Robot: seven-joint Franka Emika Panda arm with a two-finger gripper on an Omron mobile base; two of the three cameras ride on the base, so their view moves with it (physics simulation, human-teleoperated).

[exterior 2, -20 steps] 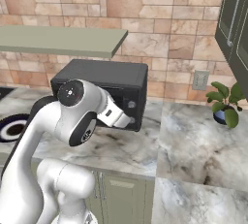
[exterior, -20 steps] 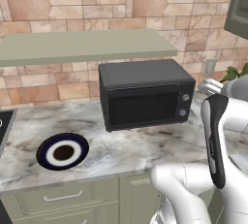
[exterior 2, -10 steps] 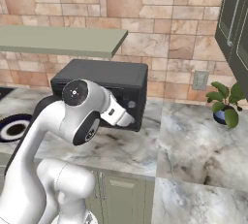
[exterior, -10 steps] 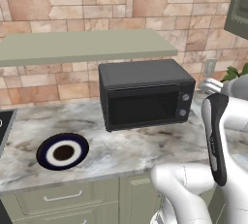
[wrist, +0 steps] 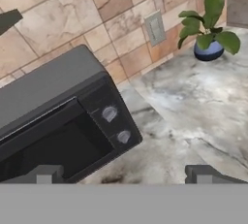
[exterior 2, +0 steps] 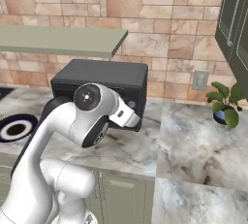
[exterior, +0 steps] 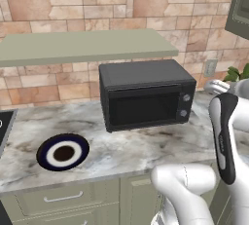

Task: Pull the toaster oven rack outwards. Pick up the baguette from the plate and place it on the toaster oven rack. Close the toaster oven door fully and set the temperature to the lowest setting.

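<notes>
The toaster oven [exterior: 146, 92] stands on the counter against the brick wall, its door [exterior: 143, 108] shut and upright. In the hand view the toaster oven [wrist: 53, 116] lies to the left, with two round knobs [wrist: 116, 125] on its right panel. The rack is hidden behind the dark glass. The plate [exterior: 63, 152] sits left of the oven near the counter's front edge, its plate [exterior 2: 17, 127] centre bare; the baguette is out of view. My gripper [wrist: 125, 174] hangs open and empty, above the counter off the oven's right front corner.
A potted plant [exterior 2: 224, 103] stands on the counter at the far right, below a wall outlet [exterior 2: 199, 80]. A green shelf [exterior: 87, 46] juts out above the oven. Dark cabinets [exterior 2: 235, 29] hang at the upper right. Marble counter [exterior 2: 193, 140] stretches right of the oven.
The arm's upper joint has swung slightly to the right in the right base view. The oven and the plate have stayed put, and the gripper remains open.
</notes>
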